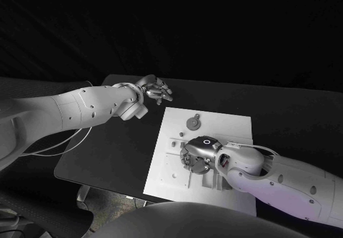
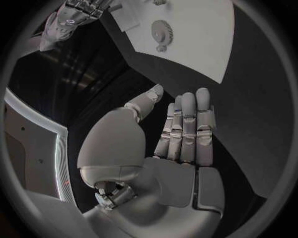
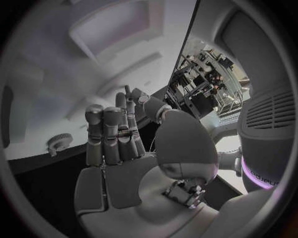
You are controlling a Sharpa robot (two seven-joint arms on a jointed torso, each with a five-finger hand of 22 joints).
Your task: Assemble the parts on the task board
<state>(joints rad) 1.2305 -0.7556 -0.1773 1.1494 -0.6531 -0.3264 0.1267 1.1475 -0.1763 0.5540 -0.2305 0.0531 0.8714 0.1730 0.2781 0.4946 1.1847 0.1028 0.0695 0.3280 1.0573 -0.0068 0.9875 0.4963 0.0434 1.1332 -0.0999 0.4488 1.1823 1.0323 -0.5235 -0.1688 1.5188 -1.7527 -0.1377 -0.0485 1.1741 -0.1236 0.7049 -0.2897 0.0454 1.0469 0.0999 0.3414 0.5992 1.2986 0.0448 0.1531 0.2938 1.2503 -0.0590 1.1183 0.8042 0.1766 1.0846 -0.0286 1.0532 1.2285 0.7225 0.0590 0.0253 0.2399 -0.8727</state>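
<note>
Hovering: R hand (image 1: 198, 154) over task board (image 1: 227, 124) | gear (image 1: 193, 122) beyond fingers

The left hand (image 2: 168, 144) rises in the middle of the left wrist view, palm toward the camera. Its fingers (image 2: 187, 124) are straight and lie close side by side, and the thumb stands a little apart from them. The hand holds nothing. Under it is the black table (image 2: 248, 129). Beyond the fingertips lies the white task board (image 2: 198, 49), with one corner pointing toward the hand. On the board lies a round toothed part (image 2: 161, 32), like a gear. Farther away the right hand (image 2: 84, 10) is over the board's far end.
</note>
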